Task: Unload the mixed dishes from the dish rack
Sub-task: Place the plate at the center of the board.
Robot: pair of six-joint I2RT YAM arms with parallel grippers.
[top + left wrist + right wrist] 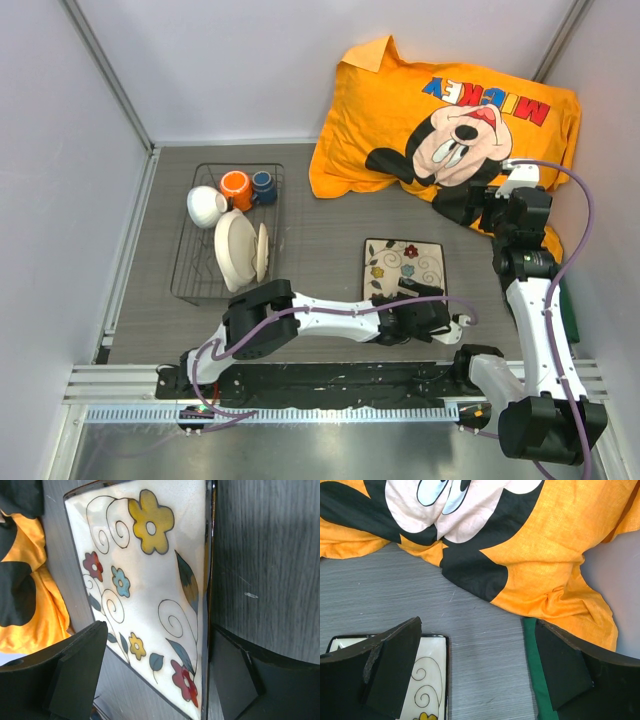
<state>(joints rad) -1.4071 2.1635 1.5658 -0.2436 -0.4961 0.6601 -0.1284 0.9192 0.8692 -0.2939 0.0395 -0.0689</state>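
The plate (405, 262) lies on the table (320, 215), right of centre in the top view and well apart from the rack (181, 272) at the left. The left pincer (159, 630) extends from the bottom of that view to the plate's lower edge. In the left wrist view its jaws stand wide, one finger at the lower left of the frame and the other at the lower right. The plate's near end sits between them and fills the middle of the frame. The plate's dark right rim runs just beside the right-hand finger, and its left edge passes behind the tip of the other. Whether either pad touches the plate I cannot tell.

The right pincer (477, 630) hangs at the right of the top view, by the lower edge of the pillow (450, 110), above and right of the plate in the frame. Its jaws are spread wide with only bare table between them. In the right wrist view a corner of the plate shows at the lower left, partly behind one finger. The pillow fills the top, and a green strip (532, 680) runs beside the other finger.

In the rack, the white bowl (205, 206) sits at the upper left. The mug (236, 188) and cup (264, 183) stand side by side along the top, and the cream bowl (236, 250) stands on edge in the middle. Both pincers are well apart from the rack.
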